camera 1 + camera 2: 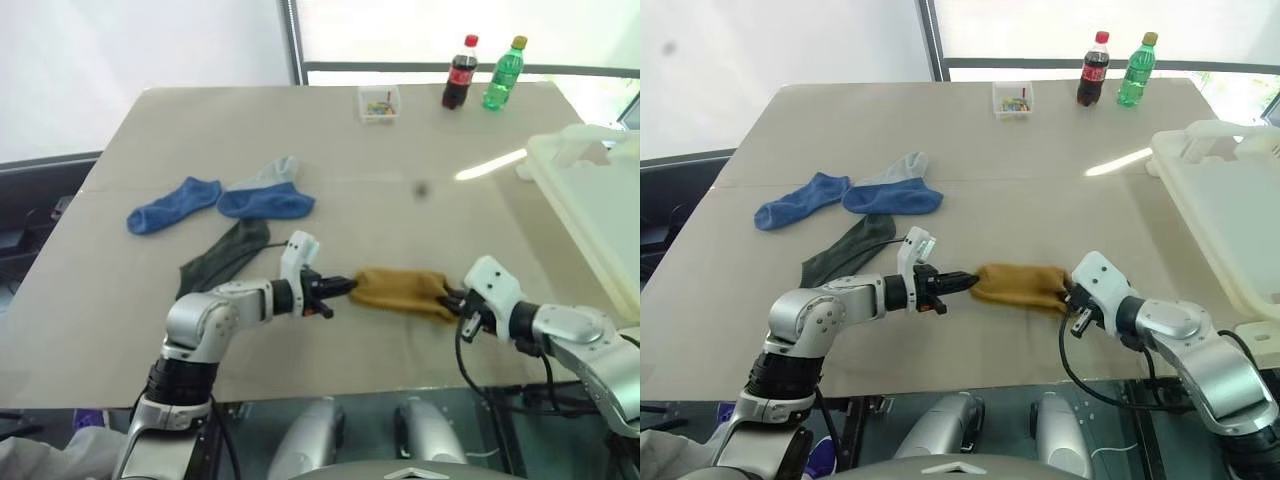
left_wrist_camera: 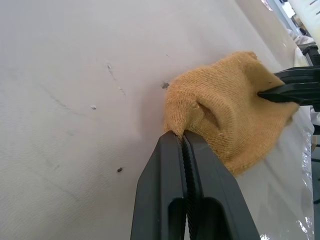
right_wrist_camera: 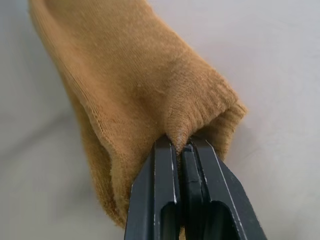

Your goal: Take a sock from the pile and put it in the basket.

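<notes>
A mustard-yellow sock (image 1: 400, 291) is stretched between my two grippers just above the front of the table. My left gripper (image 1: 349, 287) is shut on its left end, and the left wrist view shows the fabric (image 2: 225, 110) pinched in the fingers (image 2: 165, 170). My right gripper (image 1: 453, 299) is shut on the other end, with the sock's edge (image 3: 150, 95) nipped between its fingers (image 3: 167, 170). The pile lies to the left: two blue socks (image 1: 172, 205) (image 1: 265, 203), a pale grey one (image 1: 275, 171) and a dark green one (image 1: 222, 253). The white basket (image 1: 590, 190) stands at the table's right edge.
A small clear box (image 1: 379, 103) sits at the back of the table, with a cola bottle (image 1: 460, 73) and a green bottle (image 1: 503, 74) to its right. The table's front edge (image 1: 330, 385) runs just below my grippers.
</notes>
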Robot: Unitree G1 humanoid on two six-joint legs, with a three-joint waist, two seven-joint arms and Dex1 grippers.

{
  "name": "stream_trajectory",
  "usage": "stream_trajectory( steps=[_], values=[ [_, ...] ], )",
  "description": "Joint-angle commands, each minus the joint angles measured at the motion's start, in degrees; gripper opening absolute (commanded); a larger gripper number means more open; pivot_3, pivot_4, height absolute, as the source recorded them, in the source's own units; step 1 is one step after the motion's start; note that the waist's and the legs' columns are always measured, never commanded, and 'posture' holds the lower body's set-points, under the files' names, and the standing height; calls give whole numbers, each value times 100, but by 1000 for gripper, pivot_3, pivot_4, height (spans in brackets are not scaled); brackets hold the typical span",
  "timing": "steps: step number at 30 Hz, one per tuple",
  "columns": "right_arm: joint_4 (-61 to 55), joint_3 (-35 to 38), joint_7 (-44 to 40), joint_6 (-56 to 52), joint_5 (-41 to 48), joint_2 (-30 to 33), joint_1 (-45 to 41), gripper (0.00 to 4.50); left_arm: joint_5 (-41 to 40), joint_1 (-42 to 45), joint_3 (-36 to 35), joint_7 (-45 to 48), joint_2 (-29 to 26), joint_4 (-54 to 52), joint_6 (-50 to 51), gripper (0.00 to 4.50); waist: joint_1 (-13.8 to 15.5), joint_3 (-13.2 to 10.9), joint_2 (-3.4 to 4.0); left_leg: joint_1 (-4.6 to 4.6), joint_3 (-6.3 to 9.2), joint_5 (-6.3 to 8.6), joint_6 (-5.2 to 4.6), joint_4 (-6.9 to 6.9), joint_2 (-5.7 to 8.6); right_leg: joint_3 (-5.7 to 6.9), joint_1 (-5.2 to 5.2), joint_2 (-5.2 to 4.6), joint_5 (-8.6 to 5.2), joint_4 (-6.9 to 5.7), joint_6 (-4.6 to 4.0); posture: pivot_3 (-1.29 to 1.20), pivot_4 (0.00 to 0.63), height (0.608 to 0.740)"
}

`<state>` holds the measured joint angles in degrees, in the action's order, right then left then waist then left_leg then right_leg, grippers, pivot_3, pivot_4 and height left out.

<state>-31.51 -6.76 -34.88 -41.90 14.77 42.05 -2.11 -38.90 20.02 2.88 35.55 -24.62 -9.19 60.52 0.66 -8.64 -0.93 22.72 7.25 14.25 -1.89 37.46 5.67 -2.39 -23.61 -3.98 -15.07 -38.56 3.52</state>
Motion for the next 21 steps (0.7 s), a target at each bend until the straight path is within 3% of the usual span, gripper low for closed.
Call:
stream_trajectory(
  steps=[1,2,6,7,13,19,21],
  values=[
    [299,-4,-21,544,-276,9,42,81,84,87,33,193,-97,56,-159,0,0,0,0,0,0,0,0,0,0,1,1,0,0,1,0,0,150,740],
    [354,2,-55,630,-282,0,62,721,56,92,33,255,-98,53,-149,623,-1,0,0,-2,0,0,0,0,0,1,2,0,0,1,0,0,150,740],
    [199,181,-107,1023,-378,66,270,2479,-50,119,-114,225,-86,-85,-50,2277,10,0,0,-2,6,0,0,0,0,1,3,0,0,1,0,0,150,740],
    [100,317,-161,1068,-277,55,339,2637,-122,103,-170,285,-138,-166,-20,2287,10,0,0,-2,6,0,0,0,0,1,4,0,0,1,0,0,150,740],
    [-486,1173,-676,1317,613,-13,593,2637,-1204,120,-875,564,-417,-259,974,2287,-11,-1,1,1,6,0,-1,0,-2,2,2,2,0,2,0,0,150,740],
    [-358,1140,-953,2351,383,-55,657,2637,-1263,282,-851,203,-176,246,1469,2287,20,-1,0,-1,8,0,0,0,1,5,4,1,0,2,1,0,150,740],
    [-174,992,-904,2112,581,-236,594,2637,-1060,278,-624,151,-154,260,1366,2287,12,0,-4,-1,8,0,0,3,1,5,5,1,0,2,1,0,150,740]
  ],
)
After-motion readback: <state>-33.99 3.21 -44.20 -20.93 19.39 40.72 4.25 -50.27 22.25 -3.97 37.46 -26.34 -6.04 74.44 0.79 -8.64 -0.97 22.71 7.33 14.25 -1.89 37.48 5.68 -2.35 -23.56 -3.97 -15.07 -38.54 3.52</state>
